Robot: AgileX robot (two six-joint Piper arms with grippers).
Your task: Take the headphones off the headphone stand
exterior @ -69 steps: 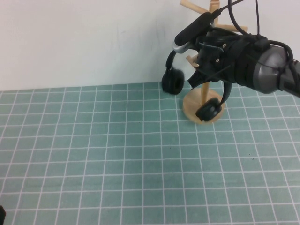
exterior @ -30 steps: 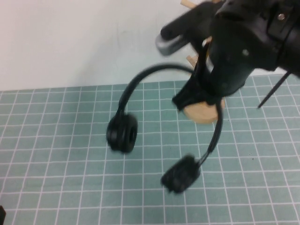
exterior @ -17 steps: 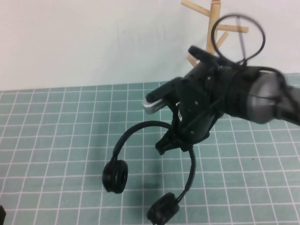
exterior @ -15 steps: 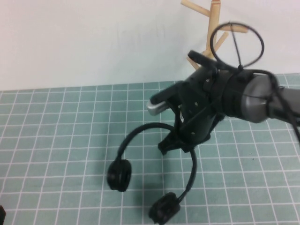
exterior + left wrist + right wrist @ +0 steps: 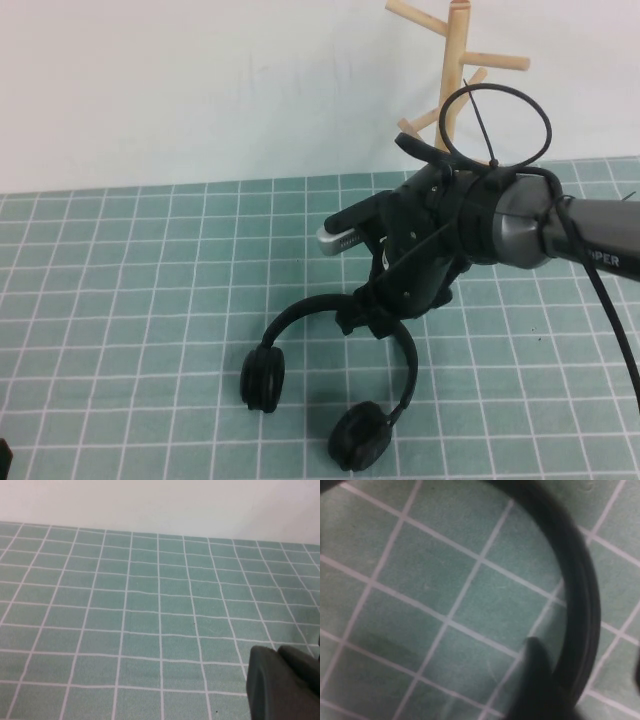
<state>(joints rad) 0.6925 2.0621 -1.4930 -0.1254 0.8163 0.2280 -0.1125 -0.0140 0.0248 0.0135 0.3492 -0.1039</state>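
Note:
My right gripper (image 5: pixel 375 318) is opening around the thin headband of the matte black headphones (image 5: pixel 340 302), which rest on the green mat, away from the stand. Their two round ear cups (image 5: pixel 262 378) lie on the mat. In the right wrist view the headband (image 5: pixel 582 595) runs beside one dark finger (image 5: pixel 537 680). The light wooden headphone stand (image 5: pixel 455 60) rises behind the right arm with bare pegs; its base is hidden. My left gripper (image 5: pixel 282 680) is shut and empty, well above the table.
A green grid mat (image 5: pixel 150 300) covers the table, with a white wall (image 5: pixel 200 80) behind it. A black cable loop (image 5: pixel 495 125) arches over the right arm in front of the stand.
The right gripper lifted the headphones off the stand, swung them towards the front left and lowered them to the mat. The stand's pegs now stand bare.

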